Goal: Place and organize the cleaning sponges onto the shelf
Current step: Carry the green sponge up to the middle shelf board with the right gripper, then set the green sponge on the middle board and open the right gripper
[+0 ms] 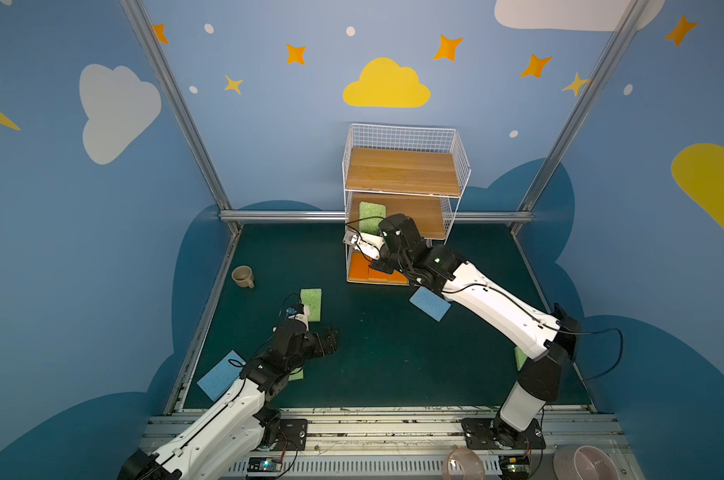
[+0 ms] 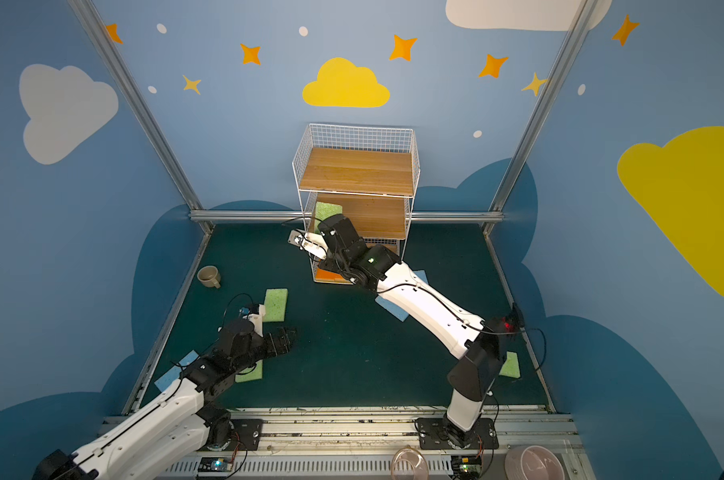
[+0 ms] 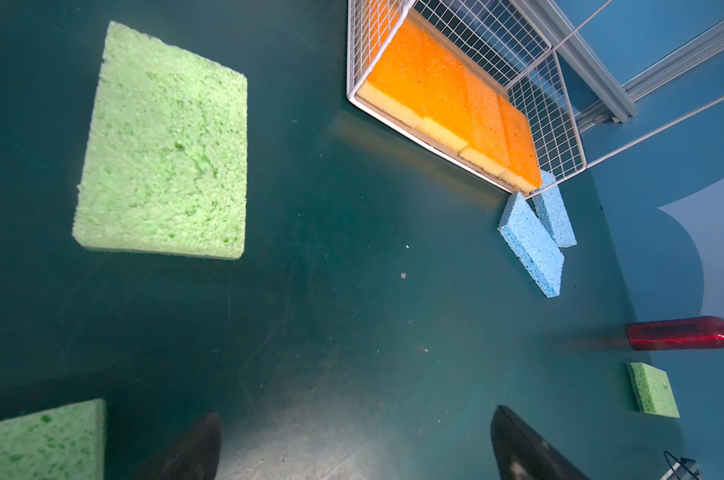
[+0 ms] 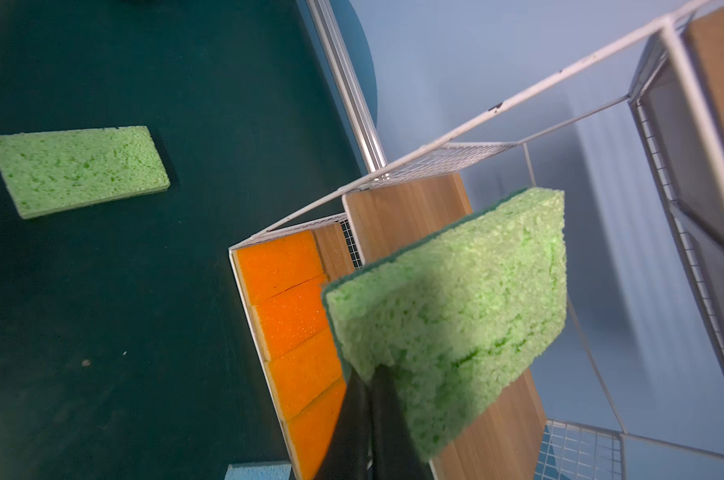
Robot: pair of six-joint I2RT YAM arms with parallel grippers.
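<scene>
**Eleven sponges: four shelved, one gripped, six on the mat**

Closest to the lens, a clear roll of tape (image 1: 464, 463) and a pale pink bowl (image 1: 580, 461) sit at the near edge, by the rail carrying both arms.

At the near left, the left gripper (image 3: 356, 415) hangs over the bare dark green mat (image 1: 393, 353), jaws spread wide and empty.

Light green porous rectangular sponges number four:
- The green sponge on the open mat (image 1: 311, 303) lies flat just beyond that gripper.
- The green sponge under the left arm (image 2: 250, 372) is mostly hidden.
- The green sponge at the near right (image 2: 509, 365) lies by the right arm's elbow.
- The held green sponge (image 4: 447, 316) is pinched at one edge by the right gripper (image 4: 372, 374), jaws clamped on it. It is tilted at the left front of the middle board of the tall white wire shelf with light brown wooden boards (image 1: 406, 170), far centre. Whether it touches the board I cannot tell.

Four orange sponges with yellow edges (image 4: 293, 316) lie side by side on the bottom tier.

Light blue sponges number three, all on the mat:
- The near-left blue sponge (image 1: 221, 374) lies beside the left arm.
- The front blue sponge (image 3: 532, 245) and rear blue sponge (image 3: 555, 216) lie at the shelf's near right corner.

One beige mug (image 1: 242, 276) sits at the left edge.
</scene>
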